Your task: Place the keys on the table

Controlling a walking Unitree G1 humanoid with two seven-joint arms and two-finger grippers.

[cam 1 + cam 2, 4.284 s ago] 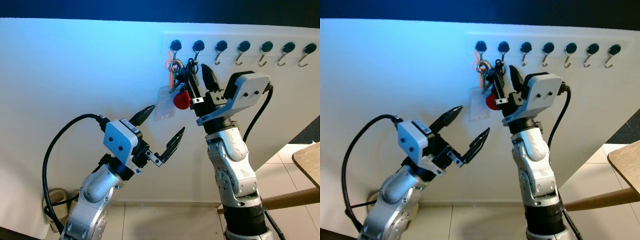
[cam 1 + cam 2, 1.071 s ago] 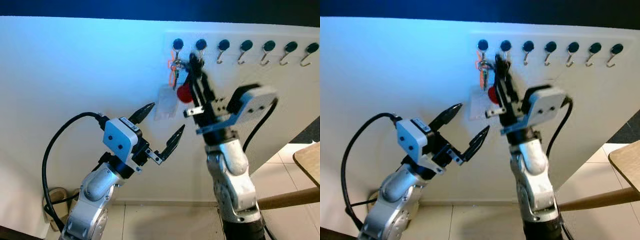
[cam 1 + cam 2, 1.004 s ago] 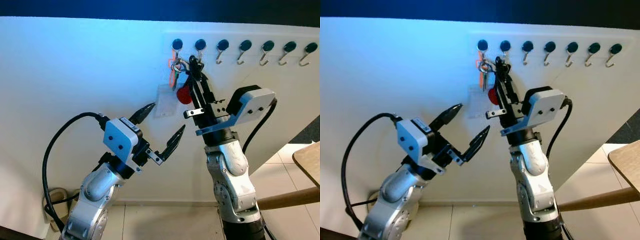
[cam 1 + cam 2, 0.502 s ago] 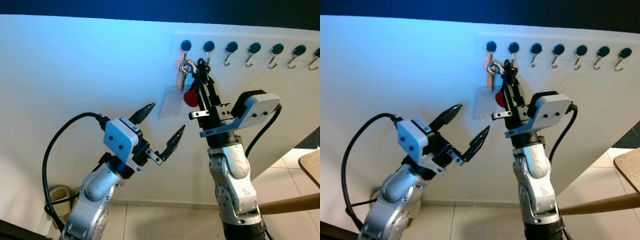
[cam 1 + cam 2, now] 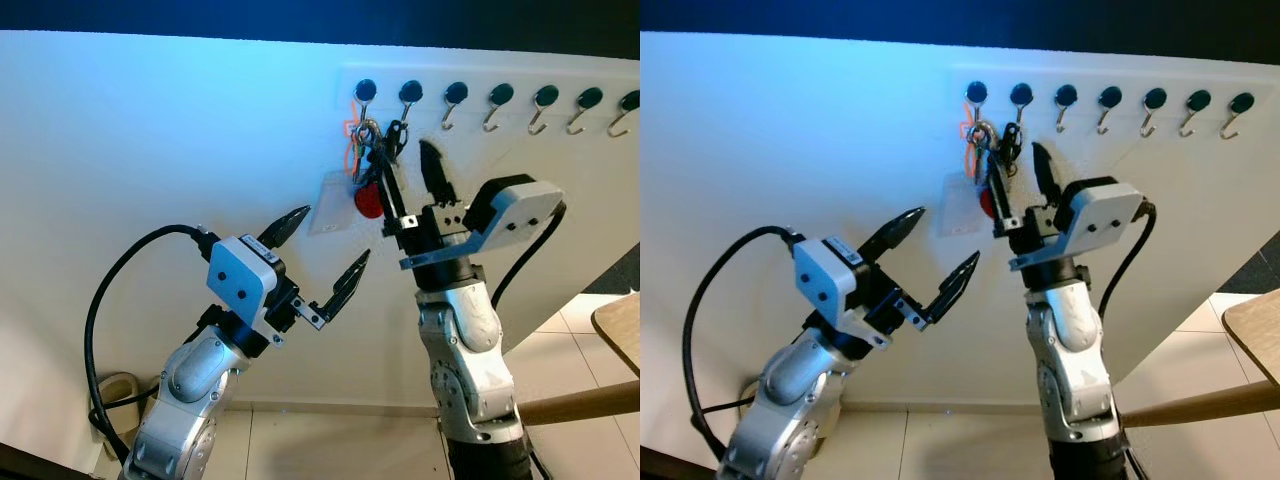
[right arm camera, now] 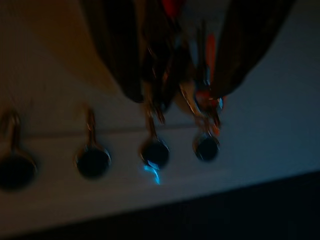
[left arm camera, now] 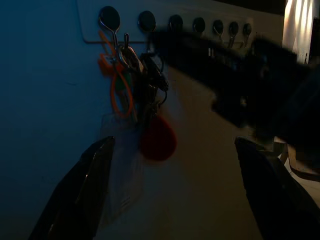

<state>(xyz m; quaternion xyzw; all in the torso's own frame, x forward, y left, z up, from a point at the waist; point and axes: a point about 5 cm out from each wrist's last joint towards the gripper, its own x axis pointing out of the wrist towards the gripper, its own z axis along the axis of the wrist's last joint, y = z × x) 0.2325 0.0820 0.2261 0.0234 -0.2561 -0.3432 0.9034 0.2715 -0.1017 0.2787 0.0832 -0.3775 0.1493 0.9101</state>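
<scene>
Your right gripper [image 5: 408, 172] is up at the hook rail [image 5: 490, 95] with its fingers spread either side of the keys [image 5: 372, 150], which hang off the two leftmost hooks: metal rings, orange loop, glossy red fob [image 5: 368, 201], clear card sleeve [image 5: 331, 206]. Left gripper [image 5: 322, 253] waits lower down, fingers apart. A wooden worktop [image 5: 618, 335] corner shows at the far right.

Right gripper [image 5: 407, 175] now spread wide again around the keys [image 5: 372, 150] on the hook rack [image 5: 490, 95], after standing narrowed and raised against the bunch a second ago. Red tag [image 5: 369, 201] hanging a little lower than half a second before.
</scene>
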